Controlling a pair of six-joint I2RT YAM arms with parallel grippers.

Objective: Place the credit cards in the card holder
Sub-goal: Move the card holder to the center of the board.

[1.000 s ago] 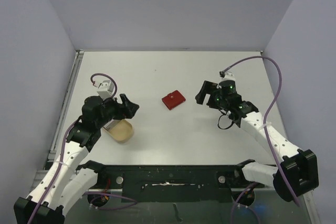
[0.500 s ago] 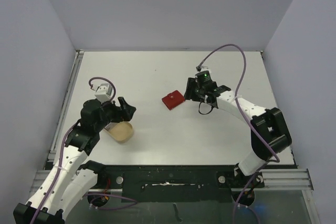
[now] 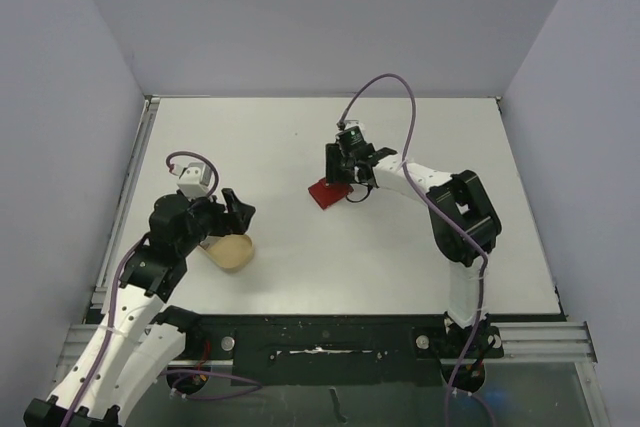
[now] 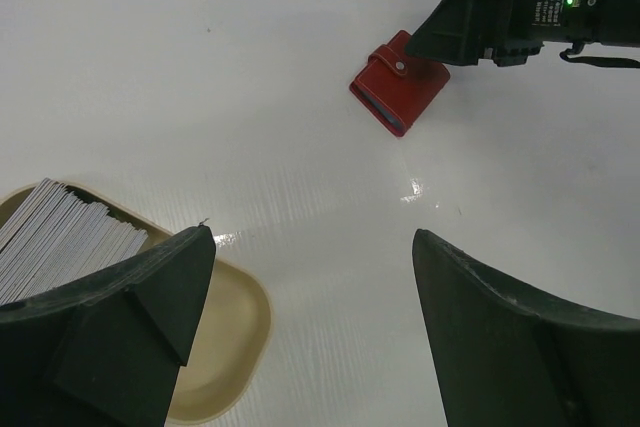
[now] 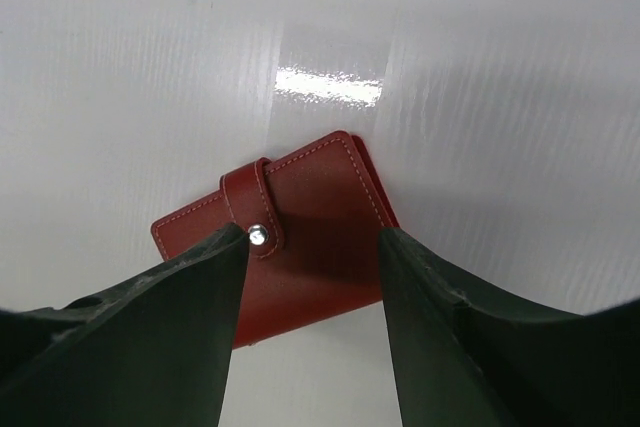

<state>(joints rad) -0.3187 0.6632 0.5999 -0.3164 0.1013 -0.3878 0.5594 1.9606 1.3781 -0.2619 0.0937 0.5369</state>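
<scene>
The red card holder (image 3: 322,193) lies closed and flat on the white table, snap tab fastened; it shows in the right wrist view (image 5: 300,237) and the left wrist view (image 4: 400,82). My right gripper (image 3: 340,173) is open right above it, fingers straddling it, not gripping. A stack of pale grey credit cards (image 4: 55,237) lies in the tan oval dish (image 3: 232,249), also in the left wrist view (image 4: 230,332). My left gripper (image 3: 238,209) is open and empty well above the table, near the dish.
Grey walls enclose the white table (image 3: 300,127) at the back and sides. A metal rail (image 3: 125,197) runs along the left edge. The black base bar (image 3: 320,332) lies along the near edge.
My right arm has swung left, from right of the card holder to over it, fingers now straddling it. My left gripper has shifted slightly down and left by the dish.
</scene>
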